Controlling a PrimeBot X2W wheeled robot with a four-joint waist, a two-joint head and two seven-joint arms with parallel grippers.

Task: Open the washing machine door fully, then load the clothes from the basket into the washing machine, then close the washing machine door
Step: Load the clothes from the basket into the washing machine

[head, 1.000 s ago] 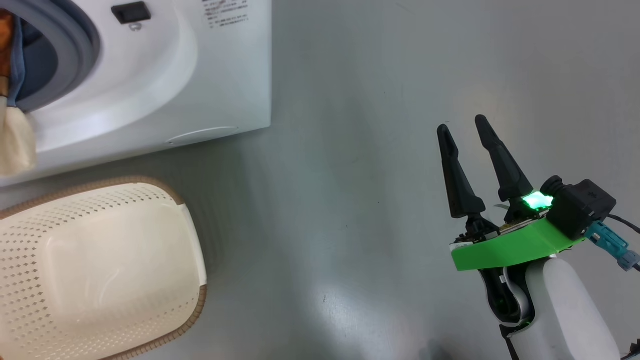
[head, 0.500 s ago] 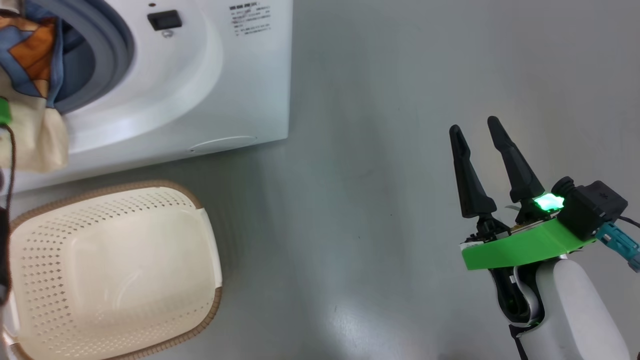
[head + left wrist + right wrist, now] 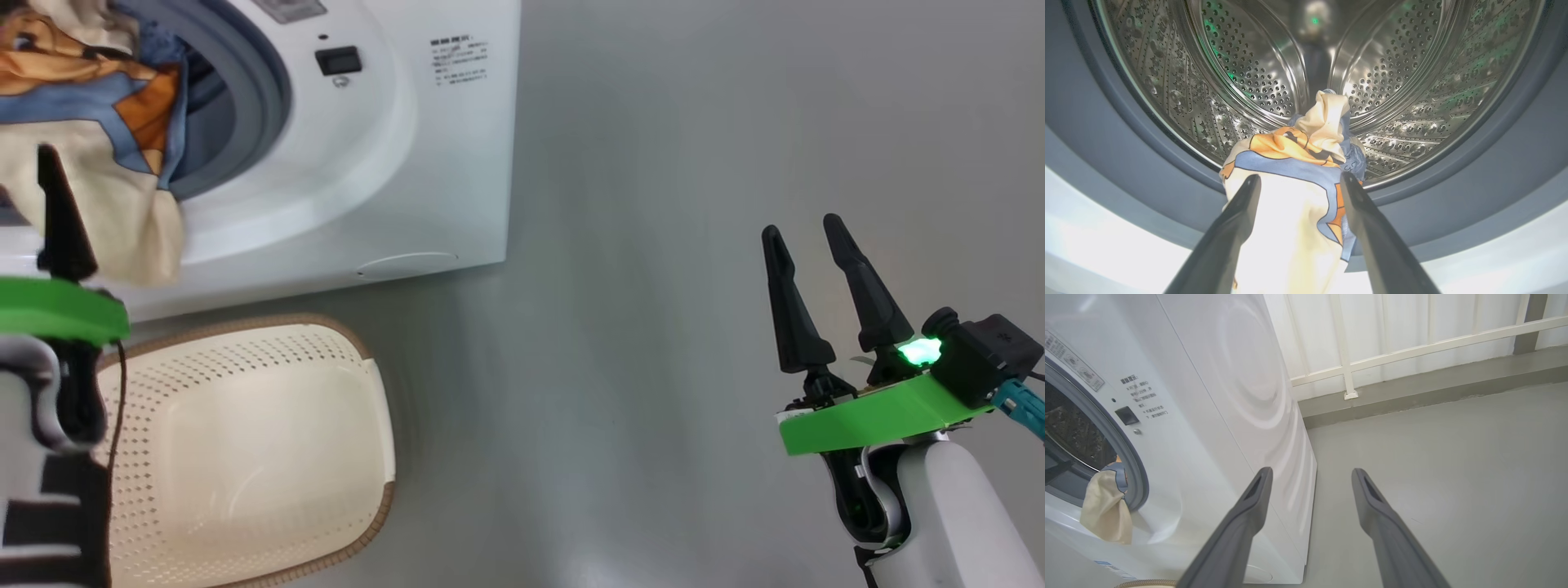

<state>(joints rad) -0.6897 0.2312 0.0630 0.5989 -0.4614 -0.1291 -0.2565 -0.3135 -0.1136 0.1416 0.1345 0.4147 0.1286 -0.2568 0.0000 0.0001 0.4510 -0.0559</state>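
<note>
Head camera swung since earlier. Left end effector: fingers apart, flanking cream, blue and orange printed clothes draped over grey-blue gasket of big white washing machine. Right end effector: apart, empty.

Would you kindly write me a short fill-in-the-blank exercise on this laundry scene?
1. The basket is ___.
2. The clothes lie partly inside the steel ___ of the washing machine.
3. The right gripper hovers open above the grey ___.

Missing words: empty; drum; floor.
</note>
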